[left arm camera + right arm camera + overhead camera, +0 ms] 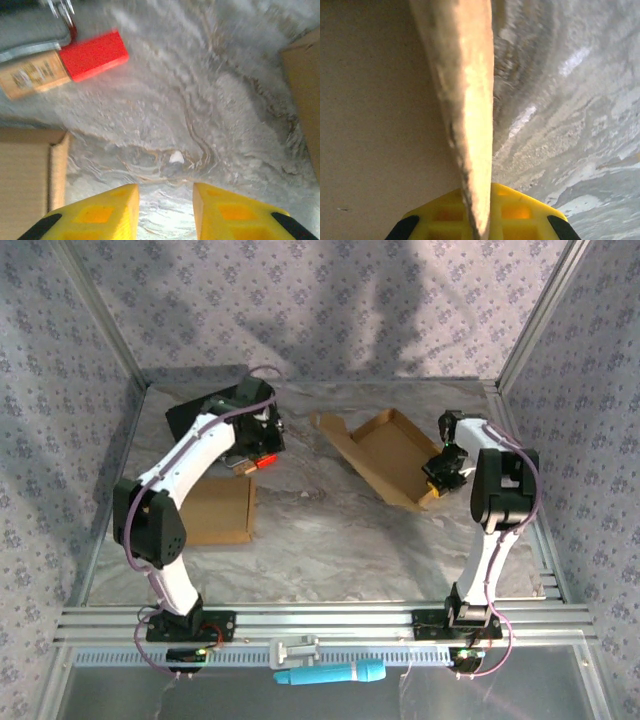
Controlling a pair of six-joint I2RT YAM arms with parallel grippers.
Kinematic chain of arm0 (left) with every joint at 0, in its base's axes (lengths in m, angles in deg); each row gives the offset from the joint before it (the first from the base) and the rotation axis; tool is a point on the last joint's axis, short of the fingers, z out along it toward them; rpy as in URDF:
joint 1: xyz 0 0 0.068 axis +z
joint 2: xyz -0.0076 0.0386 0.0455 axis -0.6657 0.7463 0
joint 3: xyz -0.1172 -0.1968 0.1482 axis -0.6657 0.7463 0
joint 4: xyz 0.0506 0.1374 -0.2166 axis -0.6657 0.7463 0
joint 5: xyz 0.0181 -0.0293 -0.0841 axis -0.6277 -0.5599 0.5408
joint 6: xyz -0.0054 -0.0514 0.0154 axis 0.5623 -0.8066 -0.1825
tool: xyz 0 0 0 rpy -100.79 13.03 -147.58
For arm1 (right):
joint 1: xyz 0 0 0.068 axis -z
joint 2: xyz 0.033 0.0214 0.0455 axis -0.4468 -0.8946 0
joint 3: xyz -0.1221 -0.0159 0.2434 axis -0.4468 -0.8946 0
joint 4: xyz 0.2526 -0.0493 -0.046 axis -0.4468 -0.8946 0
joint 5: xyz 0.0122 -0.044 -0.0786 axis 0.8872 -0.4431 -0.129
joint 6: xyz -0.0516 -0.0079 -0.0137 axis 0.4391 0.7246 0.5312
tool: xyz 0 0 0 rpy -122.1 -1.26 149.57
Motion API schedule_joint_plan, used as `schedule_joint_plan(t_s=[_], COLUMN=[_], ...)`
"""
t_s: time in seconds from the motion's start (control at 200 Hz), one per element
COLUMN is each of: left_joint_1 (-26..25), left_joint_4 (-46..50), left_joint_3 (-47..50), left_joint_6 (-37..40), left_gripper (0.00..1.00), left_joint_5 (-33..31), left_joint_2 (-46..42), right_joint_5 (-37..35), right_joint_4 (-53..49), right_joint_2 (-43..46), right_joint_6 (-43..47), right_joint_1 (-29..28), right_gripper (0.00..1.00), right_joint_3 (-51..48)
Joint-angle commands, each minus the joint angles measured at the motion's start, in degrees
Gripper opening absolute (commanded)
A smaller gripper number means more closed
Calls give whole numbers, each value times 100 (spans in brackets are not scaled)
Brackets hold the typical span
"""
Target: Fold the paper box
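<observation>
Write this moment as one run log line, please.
left fingers: open, empty, above table | right fingers: shut on box wall | fold: not finished

The paper box (385,455) is matt brown cardboard, its raw edge fibrous where the right end effector (479,210) pinches it between smooth yellow plastic fingers (520,212). Beneath the left end effector (165,200), the marbled grey counter (225,100) has a soft sheen. Ahead of it, a red plastic cap (92,55) looks smooth.
</observation>
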Motion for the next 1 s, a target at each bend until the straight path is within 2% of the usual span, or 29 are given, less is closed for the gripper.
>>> schedule_joint_plan(t_s=[0.0,0.145,0.24,0.435,0.54,0.645,0.844,0.994], left_joint_1=[-322,-674,-793,-821,-790,-748,-721,-726], left_joint_4=[-699,-1282,-1982,-2822,-2912,-2921,-2826,-2722], left_joint_3=[465,864,1117,1229,980,708,216,-29], left_joint_6=[-431,-874,-1208,-1559,-1540,-1536,-1507,-1470], left_gripper=[33,32,32,33,33,33,33,33], left_joint_5=[399,644,744,893,966,999,993,984], left_joint_2=[-172,-68,-25,167,396,636,909,995], right_joint_5=[461,770,1021,1527,1612,1658,1705,1535], right_joint_4=[31,131,197,755,829,828,817,551], right_joint_2=[147,323,446,797,762,731,915,1169], right_joint_6=[-960,-1583,-2038,-3199,-3375,-3403,-3247,-2847], right_joint_1=[55,-71,-225,-768,-1044,-1127,-1140,-1117], right_gripper=[0,0,0,0,1,10,40,52], right_joint_3=[-420,-656,-813,-1356,-1335,-1304,-1072,-753])
